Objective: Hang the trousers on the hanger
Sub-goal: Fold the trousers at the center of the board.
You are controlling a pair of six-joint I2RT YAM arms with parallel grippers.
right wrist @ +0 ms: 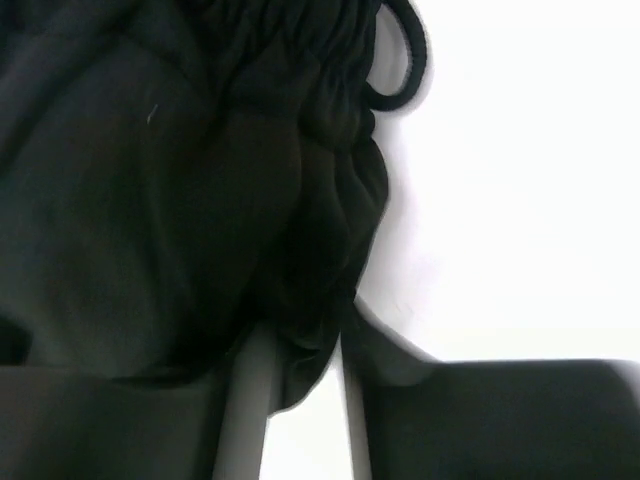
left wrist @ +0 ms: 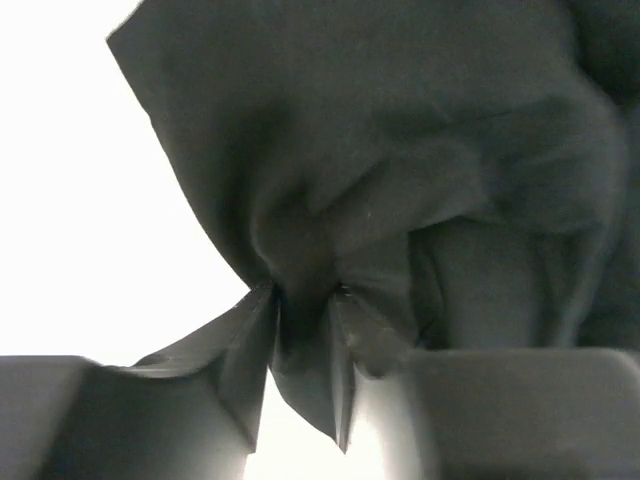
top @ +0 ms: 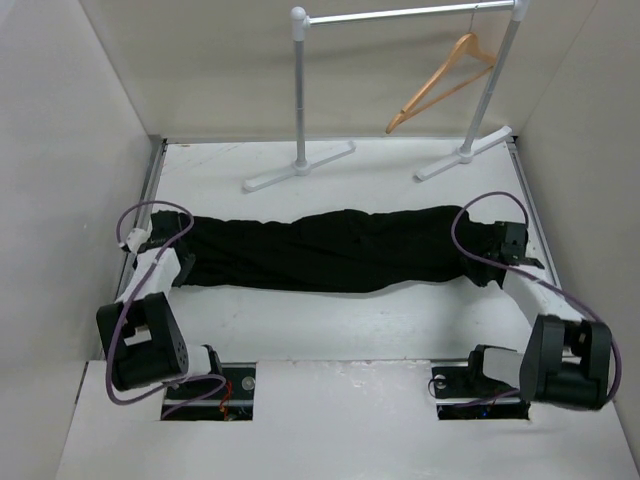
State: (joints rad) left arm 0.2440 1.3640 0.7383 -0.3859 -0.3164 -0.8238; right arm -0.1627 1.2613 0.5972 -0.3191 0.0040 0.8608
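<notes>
The black trousers (top: 330, 250) lie stretched left to right across the middle of the white table. My left gripper (top: 183, 243) is opening at their left end; in the left wrist view a bunched fold of the cloth (left wrist: 305, 330) lies between its jaws. My right gripper (top: 490, 250) is opening at their right end, the gathered waistband with a black drawstring loop (right wrist: 405, 60); the cloth (right wrist: 310, 350) sits between its jaws. The orange-tan wooden hanger (top: 440, 85) hangs tilted from the rail at the back right, far from both grippers.
A silver-grey rail (top: 410, 14) on two white posts with flat white feet (top: 298, 165) stands at the back of the table. Grey walls close in the left, right and back sides. Purple cables (top: 150, 215) loop over both arms.
</notes>
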